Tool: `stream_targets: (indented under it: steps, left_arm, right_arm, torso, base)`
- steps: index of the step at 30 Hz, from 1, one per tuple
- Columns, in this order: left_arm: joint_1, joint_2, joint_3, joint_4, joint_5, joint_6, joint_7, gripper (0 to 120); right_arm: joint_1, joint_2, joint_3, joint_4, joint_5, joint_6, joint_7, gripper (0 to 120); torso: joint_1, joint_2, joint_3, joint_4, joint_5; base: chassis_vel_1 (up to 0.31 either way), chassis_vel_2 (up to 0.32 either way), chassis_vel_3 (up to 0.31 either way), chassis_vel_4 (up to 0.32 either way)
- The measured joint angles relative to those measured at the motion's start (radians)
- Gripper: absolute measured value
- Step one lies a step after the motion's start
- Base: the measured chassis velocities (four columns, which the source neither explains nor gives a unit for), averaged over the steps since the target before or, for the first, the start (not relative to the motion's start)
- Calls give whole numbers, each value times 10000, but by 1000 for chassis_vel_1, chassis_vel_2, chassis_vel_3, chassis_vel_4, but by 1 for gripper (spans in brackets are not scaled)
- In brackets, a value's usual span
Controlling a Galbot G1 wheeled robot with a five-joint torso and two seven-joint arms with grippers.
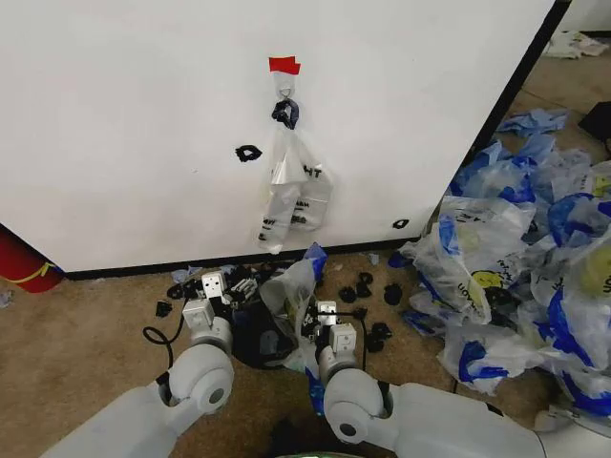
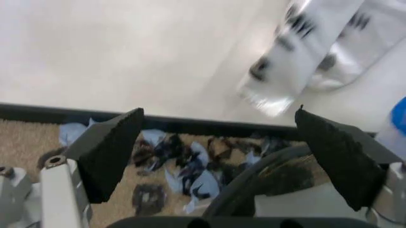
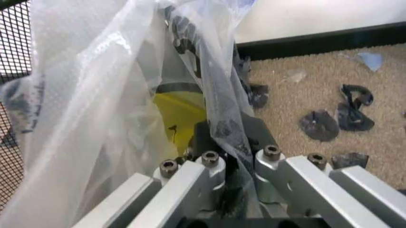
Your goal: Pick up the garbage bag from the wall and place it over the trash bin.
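Over carpet (image 1: 76, 334), right end effector (image 3: 231, 164) pinches garbage bag (image 3: 114, 95).

Both arms reaching low forward, left gripper (image 2: 216, 156) fingers spread, right gripper (image 3: 231, 164) fingers pinched

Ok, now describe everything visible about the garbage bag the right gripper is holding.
The garbage bag is thin, translucent white plastic, crumpled and bunched rather than spread. In the right wrist view its film shows dark lettering and a yellow patch through the layers. A blue part sticks up at its top. It is held up beside the black mesh trash bin, below the wall. The right gripper is shut on a fold of it; the open left gripper is apart from it.
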Motion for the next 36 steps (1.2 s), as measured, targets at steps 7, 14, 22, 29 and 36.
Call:
stream_targets:
  steps: [7,14,22,29,36]
  left_arm:
    - [102,610,-178,-2327,-1017,510,149,94]
    - [-228,1079,477,-3745,-3345,572,453,94]
    - [-1347,1570,1398,-3055,-3921,473,694,94]
    - [-1700,1868,1461,-2720,-3948,363,730,94]
    - [-1939,1780,1468,-2695,-4025,339,715,94]
  right_arm:
    - [265,92,168,-83,-93,8,53,0]
    - [615,222,80,-47,-92,-65,165,0]
    - [1182,-8,-464,420,-171,-203,291,0]
    - [1298,-213,-578,681,-278,-208,251,0]
    - [1261,-137,-621,593,-398,-206,190,0]
  torso:
    - [0,0,0,0,3]
    - [0,0,-2,0,1]
    - [0,0,-1,0,-2]
    - [0,0,-1,0,4]
    - [0,0,-1,0,2]
  base:
    - [0,0,0,0]
    - [0,0,0,0]
    - [0,0,0,0]
    - [0,0,0,0]
    - [0,0,0,0]
